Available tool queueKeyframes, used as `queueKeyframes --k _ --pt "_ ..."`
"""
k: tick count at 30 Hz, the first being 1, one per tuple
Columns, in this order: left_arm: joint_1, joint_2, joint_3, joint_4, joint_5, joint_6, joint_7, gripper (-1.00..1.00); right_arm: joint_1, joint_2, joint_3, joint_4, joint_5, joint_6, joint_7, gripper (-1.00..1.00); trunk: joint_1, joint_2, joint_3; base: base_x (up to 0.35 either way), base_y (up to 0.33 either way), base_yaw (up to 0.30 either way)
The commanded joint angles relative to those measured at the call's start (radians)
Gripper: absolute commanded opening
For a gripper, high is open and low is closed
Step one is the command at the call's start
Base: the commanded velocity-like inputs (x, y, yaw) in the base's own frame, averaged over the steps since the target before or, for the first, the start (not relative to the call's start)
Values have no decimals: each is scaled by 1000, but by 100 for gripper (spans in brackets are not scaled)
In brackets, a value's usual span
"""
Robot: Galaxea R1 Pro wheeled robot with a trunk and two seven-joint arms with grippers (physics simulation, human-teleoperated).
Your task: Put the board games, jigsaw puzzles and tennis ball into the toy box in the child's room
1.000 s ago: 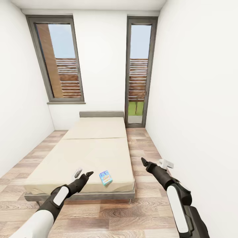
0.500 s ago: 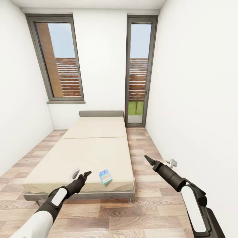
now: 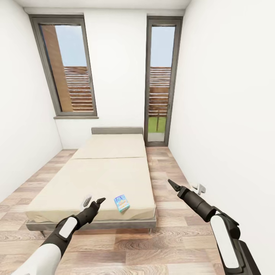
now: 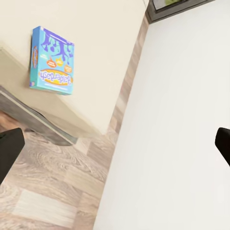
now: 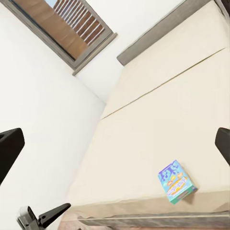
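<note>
One blue board game (image 3: 122, 203) lies flat near the front right corner of the bed (image 3: 103, 175), a little in from the mattress edge. It also appears in the left wrist view, board game (image 4: 51, 61), and in the right wrist view, board game (image 5: 176, 182). My left gripper (image 3: 94, 199) hovers open over the bed's front edge, just left of the box and apart from it. My right gripper (image 3: 184, 186) is open over the floor to the right of the bed, holding nothing. The table and toy box are out of view.
The white right wall (image 3: 229, 133) runs close beside my right arm. A strip of wood-plank floor (image 3: 168, 179) lies between the bed and that wall. Two tall grey-framed windows (image 3: 70, 68) stand in the far wall behind the grey headboard (image 3: 117, 131).
My right arm has swung out to the right and stretched forward, then held still. The left arm has hardly moved. The view has shifted slightly.
</note>
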Motion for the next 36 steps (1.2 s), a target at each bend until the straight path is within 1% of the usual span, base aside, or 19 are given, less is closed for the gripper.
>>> queueKeyframes --k 1,4,8,10,12,14,19,25,30,36 --pt "-1 0 11 0 5 9 -3 100 -1 1 -3 0 -4 9 4 100 4 -8 -4 0 0 0" --pt "-1 0 20 0 5 8 -3 100 -1 0 -3 0 -5 10 4 100 15 -29 -14 0 0 0" --pt "-1 2 24 0 5 6 -4 100 -1 0 -3 2 -5 10 5 100 31 -57 -26 0 0 0" --pt "-1 9 24 0 5 6 -10 100 -1 0 -3 2 -4 10 5 100 38 -71 -33 0 0 0" --pt "-1 18 24 0 4 5 -28 100 -1 0 -3 2 -4 10 5 100 46 -85 -39 0 0 0" --pt "-1 23 23 0 4 5 -47 100 -1 0 -3 2 -4 10 5 100 54 -99 -45 0 0 0" --pt "-1 19 21 5 2 -1 -58 100 -1 0 -4 2 -4 10 5 100 73 -134 -61 0 0 0" --pt "-1 14 19 59 -3 -4 -59 100 -1 0 -4 3 -4 10 6 100 96 -176 -80 0 0 0" --pt "-1 20 23 70 0 -4 -60 100 -1 0 -3 5 -4 10 5 100 115 -211 -95 0 0 0" --pt "-1 20 24 72 1 -4 -60 100 -1 0 -4 5 -4 10 5 100 138 -253 -114 0 0 0"
